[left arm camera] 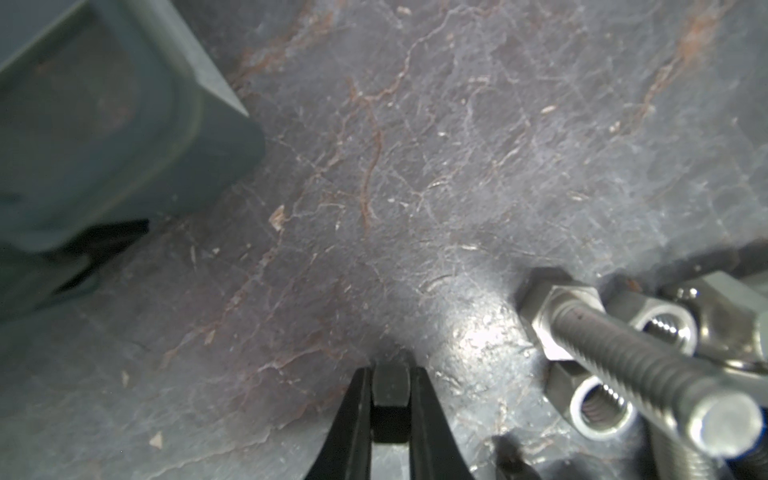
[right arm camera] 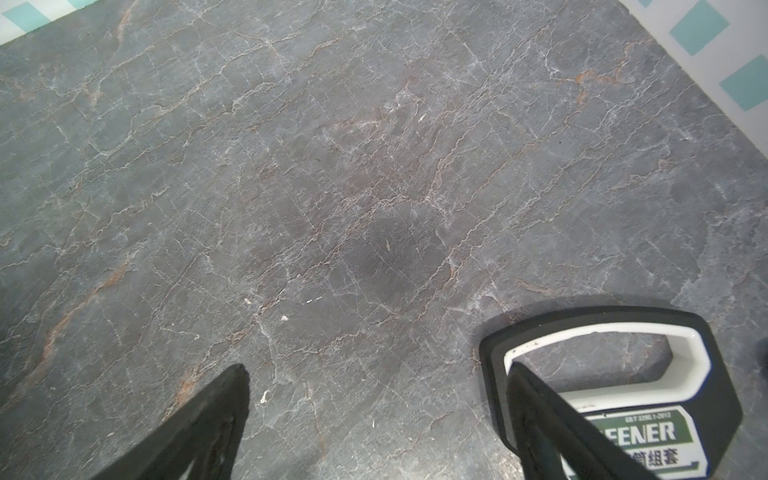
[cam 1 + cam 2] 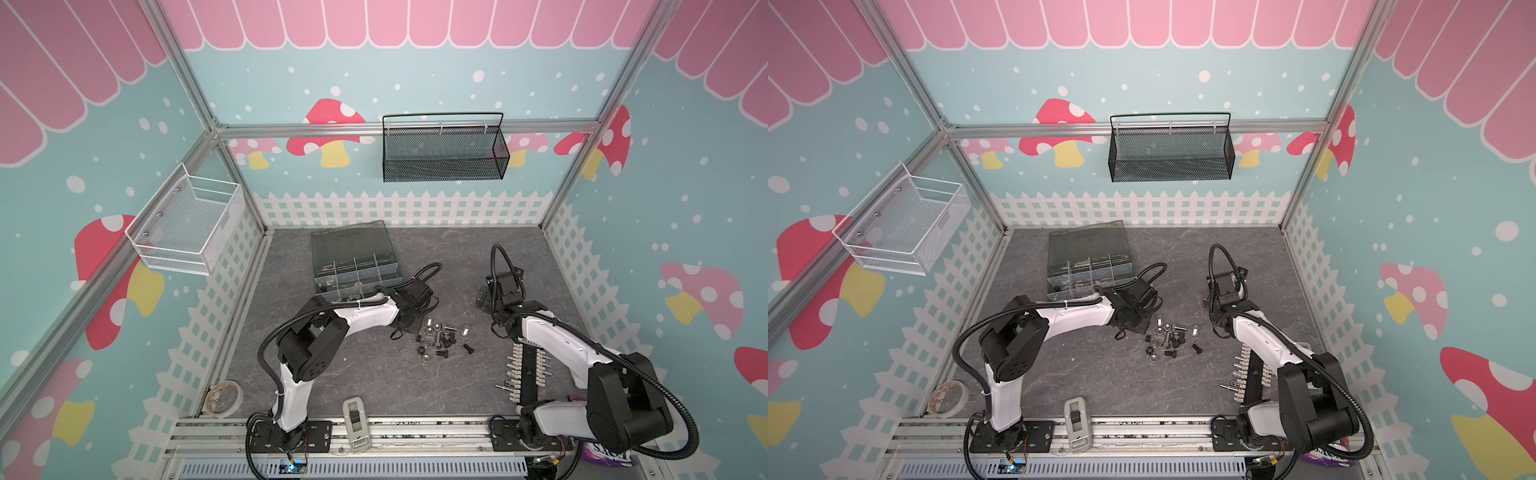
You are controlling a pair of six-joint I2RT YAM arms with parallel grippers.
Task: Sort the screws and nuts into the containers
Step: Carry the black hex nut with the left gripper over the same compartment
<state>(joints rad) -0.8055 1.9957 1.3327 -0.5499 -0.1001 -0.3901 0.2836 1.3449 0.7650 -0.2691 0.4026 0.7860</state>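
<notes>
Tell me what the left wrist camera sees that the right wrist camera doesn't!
Only the left wrist view: the left gripper shut on a small black hex-shaped metal piece, a shiny silver threaded bolt, silver hex nuts, and a dark grey plastic box corner. Only the right wrist view: the open right gripper and a black-and-white plastic handle with a green label. Both: the grey marbled tabletop.

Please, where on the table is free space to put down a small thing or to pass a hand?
Bare table lies between the organizer box and the right arm, and again in front, between the pile of screws and nuts and the front rail. It is crowded around that pile, where the left end effector grips a black hex piece.
</notes>
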